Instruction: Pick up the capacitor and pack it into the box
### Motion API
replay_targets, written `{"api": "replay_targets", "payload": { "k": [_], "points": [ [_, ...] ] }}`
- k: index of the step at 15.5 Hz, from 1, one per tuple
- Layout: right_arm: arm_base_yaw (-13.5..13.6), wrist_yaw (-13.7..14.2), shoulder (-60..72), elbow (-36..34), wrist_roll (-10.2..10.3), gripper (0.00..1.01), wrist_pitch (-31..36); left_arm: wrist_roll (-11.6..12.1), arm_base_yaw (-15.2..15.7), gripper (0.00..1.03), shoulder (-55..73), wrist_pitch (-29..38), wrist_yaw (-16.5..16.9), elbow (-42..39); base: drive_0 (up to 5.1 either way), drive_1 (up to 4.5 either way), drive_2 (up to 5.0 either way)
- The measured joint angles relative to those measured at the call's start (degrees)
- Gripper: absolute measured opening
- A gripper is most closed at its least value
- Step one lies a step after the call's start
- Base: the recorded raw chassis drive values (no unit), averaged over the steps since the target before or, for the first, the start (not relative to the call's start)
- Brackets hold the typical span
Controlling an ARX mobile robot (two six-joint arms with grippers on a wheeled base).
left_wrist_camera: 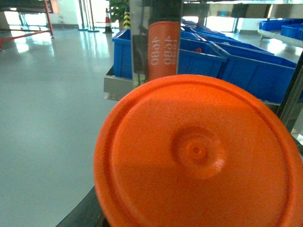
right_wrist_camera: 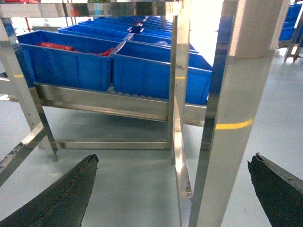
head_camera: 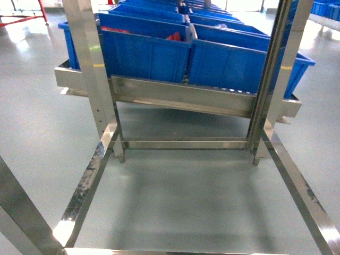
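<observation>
Left hand: from its wrist camera I see part of one dark finger at lower left; the capacitor [left_wrist_camera: 199, 151] fills the lower frame, rounded end toward the lens. This hand is pinching it.
Capacitor: orange, a raised dimple at the end's centre, very close to the left camera. I see it in no other view.
Reflection: a polished steel post [left_wrist_camera: 156, 40] behind the capacitor mirrors its orange side with pale reversed digits.
Right hand [right_wrist_camera: 175, 189]: spread wide; I see one dark finger [right_wrist_camera: 61, 194] at lower left and the other at lower right, well apart, nothing between them but floor and a steel upright [right_wrist_camera: 236, 109].
Box: I cannot find it in any view.
Rack [head_camera: 180, 98]: stainless frame ahead of me carrying blue bins [head_camera: 149, 50] in rows on a sloped shelf; red items show in one bin [right_wrist_camera: 57, 46].
Floor [head_camera: 186, 196]: grey and glossy, crossed by the rack's lower rails.
Head view: neither hand shows.
</observation>
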Motion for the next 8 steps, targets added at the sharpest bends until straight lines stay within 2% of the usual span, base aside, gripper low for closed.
{"api": "replay_targets", "payload": {
  "k": [8],
  "points": [
    [0.00,-0.07,0.00,0.00,0.00,0.98,-0.15,0.09,0.00,0.45,0.00,-0.02,-0.02,0.00,-5.0,2.45,2.4]
  ]
}}
